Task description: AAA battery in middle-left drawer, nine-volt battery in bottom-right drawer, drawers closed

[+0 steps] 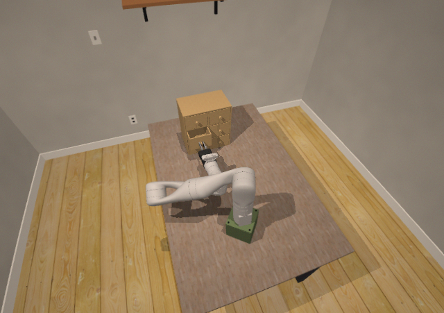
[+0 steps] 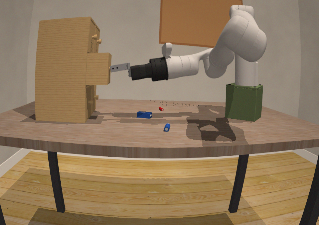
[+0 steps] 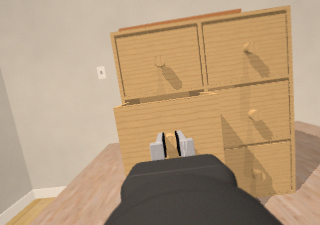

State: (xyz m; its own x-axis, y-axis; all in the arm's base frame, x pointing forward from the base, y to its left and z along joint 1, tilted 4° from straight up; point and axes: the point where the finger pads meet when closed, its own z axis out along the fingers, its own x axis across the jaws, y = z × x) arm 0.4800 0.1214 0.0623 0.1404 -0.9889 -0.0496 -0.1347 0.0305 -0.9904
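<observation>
Midway along the table's far end, the small wooden chest (image 2: 62, 70) stands with its middle-row left drawer (image 1: 198, 132) drawn partly out, the other five flush. Reaching level from its green pedestal (image 2: 254, 114) near the opposite end, the white Kinova arm (image 2: 239, 39) has its gripper (image 2: 112, 68) at that drawer's front, fingers clamped on the drawer knob, itself visible between them. Down on the tabletop (image 2: 270, 132), between chest and pedestal, lie the blue nine-volt battery (image 2: 143, 114), a small red cylinder (image 2: 161, 109) just beyond it, and a blue cylindrical cell (image 2: 167, 127) nearer the front edge. Which is the AAA cannot be told.
</observation>
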